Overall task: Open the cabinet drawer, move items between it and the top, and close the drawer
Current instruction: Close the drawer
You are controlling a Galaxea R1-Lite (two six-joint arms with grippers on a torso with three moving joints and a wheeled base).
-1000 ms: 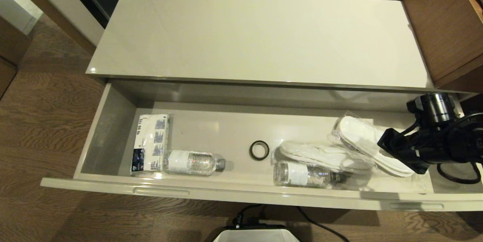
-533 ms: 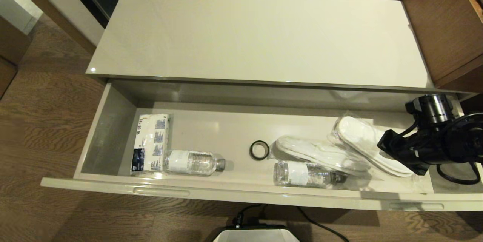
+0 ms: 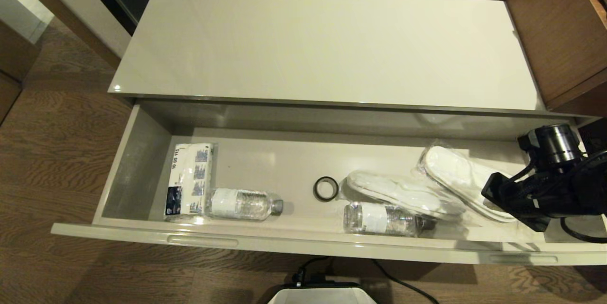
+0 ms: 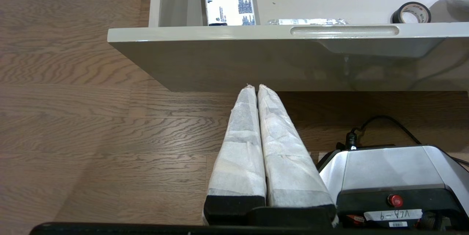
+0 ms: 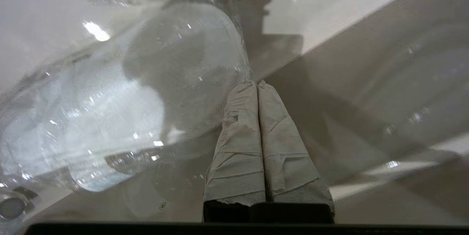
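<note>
Drawer: the cabinet drawer (image 3: 142,171) is pulled out; the top (image 3: 322,48) above it carries nothing.
Items: two slipper pairs (image 3: 467,178) in clear plastic lie at the right end of the drawer floor; one water bottle (image 3: 381,219) lies along the front wall just beside them, a second bottle (image 3: 244,203) lies near the left end, touching the tissue pack (image 3: 189,178).
Right gripper: the right gripper (image 5: 257,83) is inside the drawer at its right end, fingers pressed together, holding nothing – the tips are at the plastic edge of the nearest slipper pair.
Key relation: the slippers lie toward the drawer's middle from these fingers, their long axis diagonal – from the back wall toward the front right corner.
Left gripper: the left gripper (image 4: 256,87) is parked low before the drawer front, fingers together and empty – far from the slippers.
Judgement: the right arm is the nearer; its fingers must likely open first.
</note>
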